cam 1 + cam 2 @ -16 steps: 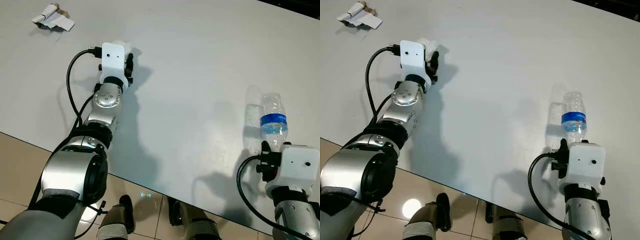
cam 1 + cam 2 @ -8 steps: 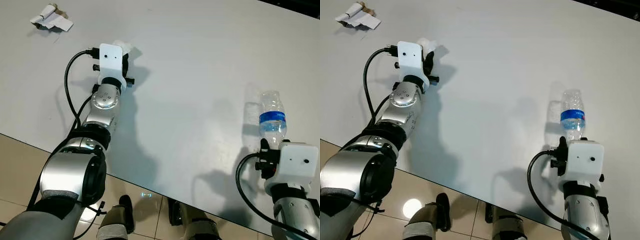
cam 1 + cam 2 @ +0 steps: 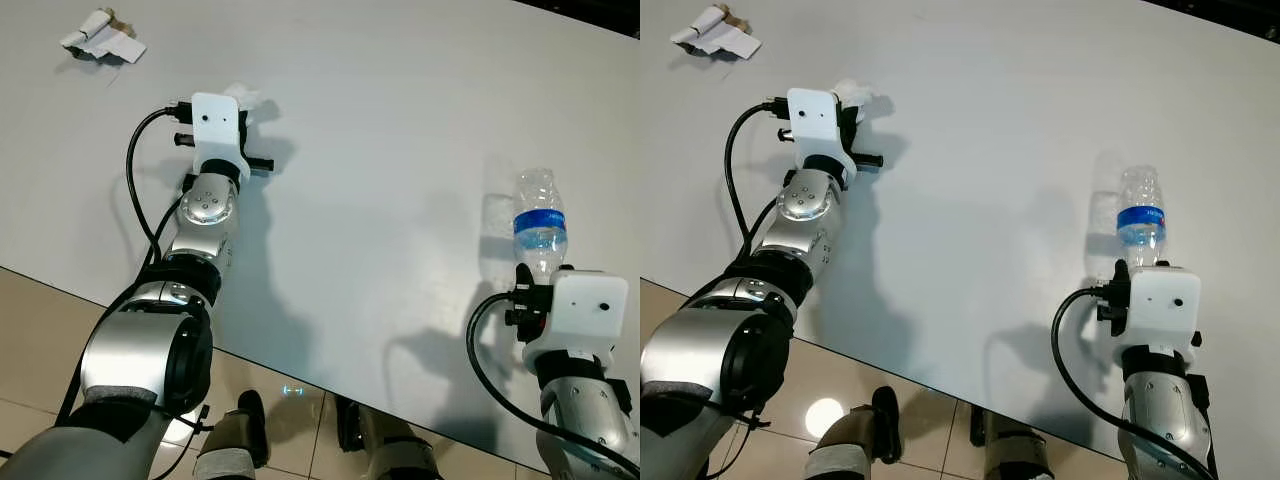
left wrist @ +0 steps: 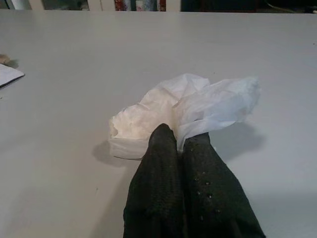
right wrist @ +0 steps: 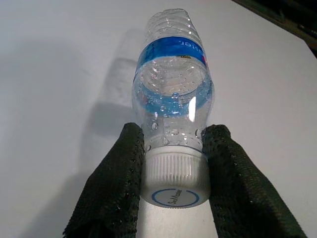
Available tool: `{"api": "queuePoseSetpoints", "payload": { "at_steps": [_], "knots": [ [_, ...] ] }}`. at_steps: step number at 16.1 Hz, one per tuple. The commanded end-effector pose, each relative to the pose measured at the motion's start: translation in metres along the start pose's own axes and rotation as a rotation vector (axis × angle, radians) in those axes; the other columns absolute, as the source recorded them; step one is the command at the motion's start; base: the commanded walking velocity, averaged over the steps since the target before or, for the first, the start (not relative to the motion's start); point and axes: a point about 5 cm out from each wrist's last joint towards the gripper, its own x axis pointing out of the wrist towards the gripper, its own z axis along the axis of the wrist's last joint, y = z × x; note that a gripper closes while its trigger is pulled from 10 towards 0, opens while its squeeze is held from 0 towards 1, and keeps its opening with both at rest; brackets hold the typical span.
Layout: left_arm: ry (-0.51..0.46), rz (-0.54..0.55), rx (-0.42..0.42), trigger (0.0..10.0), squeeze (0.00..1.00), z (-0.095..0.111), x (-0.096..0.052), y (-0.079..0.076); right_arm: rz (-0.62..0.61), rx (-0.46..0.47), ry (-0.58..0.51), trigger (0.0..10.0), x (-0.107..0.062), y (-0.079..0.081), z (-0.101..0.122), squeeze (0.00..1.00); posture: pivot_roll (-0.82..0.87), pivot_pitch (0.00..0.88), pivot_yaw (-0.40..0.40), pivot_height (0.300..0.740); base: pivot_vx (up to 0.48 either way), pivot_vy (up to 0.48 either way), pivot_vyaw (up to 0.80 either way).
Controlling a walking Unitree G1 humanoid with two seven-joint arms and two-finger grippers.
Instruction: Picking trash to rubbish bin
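My left claw (image 4: 181,144) is clenched on a crumpled white tissue (image 4: 183,111): the two black fingers (image 4: 163,163) press together with a fold of the paper pinched between their tips, and the rest of the wad bulges out beyond them, low over the pale grey tabletop (image 3: 380,120), its shadow lying on the surface just beneath it. From my head I see that arm stretched far forward on my left, its white wrist box covering most of the tissue so that just a scrap of white peeks past it. My right claw (image 5: 173,163) is grasping a clear plastic water bottle (image 5: 173,94) by its neck; the fingers sit on either side just behind the white cap (image 5: 173,181), which points back toward my wrist, while the body with its blue label (image 5: 171,49) reaches away from me. Droplets cling to the inside of the bottle. In the head view the bottle (image 3: 538,220) juts out beyond my right wrist box near the tabletop's near edge, throwing a faint shadow to its left; I cannot tell whether it touches the surface. Well apart from both, in the far left corner, lies a bit of crumpled paper scrap (image 3: 103,35). Beyond the near edge I see tiled floor (image 3: 30,330) and my own feet.
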Motion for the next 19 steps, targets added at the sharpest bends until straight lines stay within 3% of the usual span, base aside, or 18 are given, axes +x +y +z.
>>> {"api": "queuePoseSetpoints", "payload": {
  "at_steps": [1,7,11,15,19],
  "knots": [
    [0.098,-0.014,-0.011,0.0,0.00,-0.026,-0.012,-0.002,-0.008,-0.013,0.020,10.0,-0.001,-0.004,-0.006,0.00,-0.11,0.316,-0.076,0.740,0.000,0.000,0.00],
    [0.032,-0.037,-0.026,0.0,0.00,-0.026,-0.017,-0.002,0.022,-0.004,-0.051,10.0,0.027,0.005,-0.001,0.00,-0.01,0.226,-0.056,0.740,0.000,0.000,0.00],
    [-0.009,-0.042,-0.021,0.0,0.00,-0.020,-0.016,-0.007,0.017,-0.003,-0.067,10.0,0.033,0.006,-0.003,0.00,0.01,0.197,-0.033,0.740,0.000,0.000,0.00],
    [-0.033,-0.134,-0.052,0.0,0.00,-0.025,-0.027,-0.030,0.004,0.005,-0.078,10.0,0.034,0.007,-0.006,0.00,0.03,0.176,-0.010,0.740,0.000,0.000,0.00],
    [-0.022,-0.287,-0.102,0.0,0.00,-0.034,-0.047,-0.059,0.007,0.029,-0.105,10.0,0.041,0.015,-0.004,0.00,0.06,0.148,0.007,0.740,0.000,0.000,0.00]
  ]
}}
